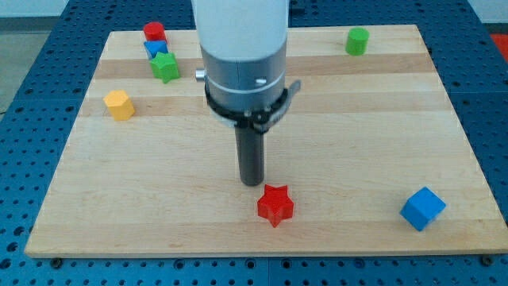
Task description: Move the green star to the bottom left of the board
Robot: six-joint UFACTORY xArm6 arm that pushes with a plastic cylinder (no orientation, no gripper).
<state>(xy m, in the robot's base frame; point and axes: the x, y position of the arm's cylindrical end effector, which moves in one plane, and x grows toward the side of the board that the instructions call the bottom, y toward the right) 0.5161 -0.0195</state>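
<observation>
Arm showing a broad white cylindrical housing (240,32) | grey metal collar (243,76) wearing a black clamp ring | straight dark rod ending at my tip (252,183)

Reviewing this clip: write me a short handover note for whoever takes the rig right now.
My tip sits mid-board, just above and slightly left of the red star, not touching any block.
The green star is near the view's top left, below the small blue block and red block.
Done: nothing visible; the green star is far from the bottom left.
Left: bring my tip above the green star and push it down to the bottom left corner, avoiding the yellow block.
</observation>
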